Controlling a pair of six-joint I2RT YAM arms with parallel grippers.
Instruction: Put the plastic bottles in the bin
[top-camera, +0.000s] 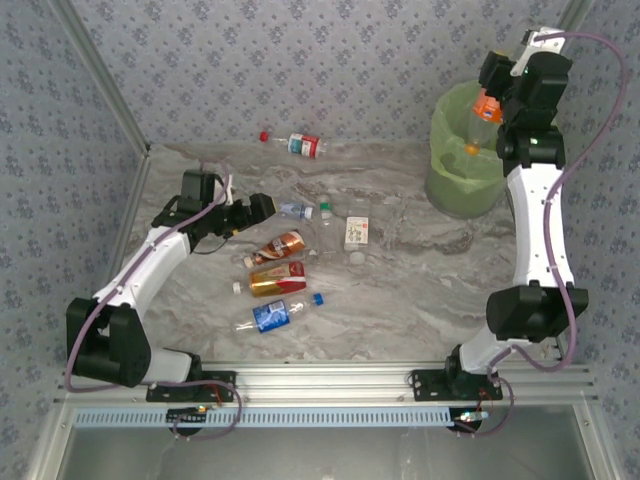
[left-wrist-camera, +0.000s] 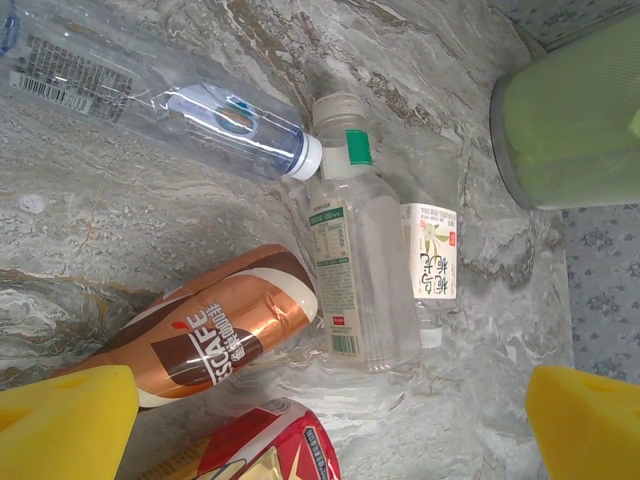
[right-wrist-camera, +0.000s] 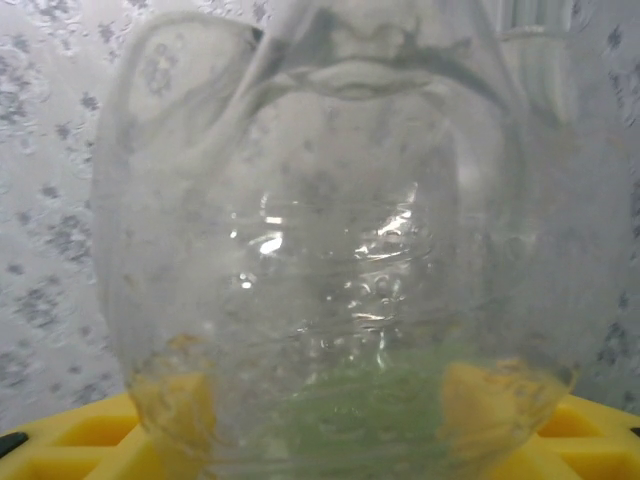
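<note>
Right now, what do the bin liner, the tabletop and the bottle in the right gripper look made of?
The bin liner: thin translucent lime-green plastic film, going by its wrinkles and folded-over rim. The tabletop: grey-veined marble look, matte; stone or printed laminate, cannot tell. The bottle in the right gripper: clear glossy thin-walled plastic; highlights, wallpaper showing through.

Left fingers (left-wrist-camera: 62, 422) spread wide; right arm (top-camera: 535, 235) raised, right fingers (right-wrist-camera: 70, 440) seemingly gripping.
</note>
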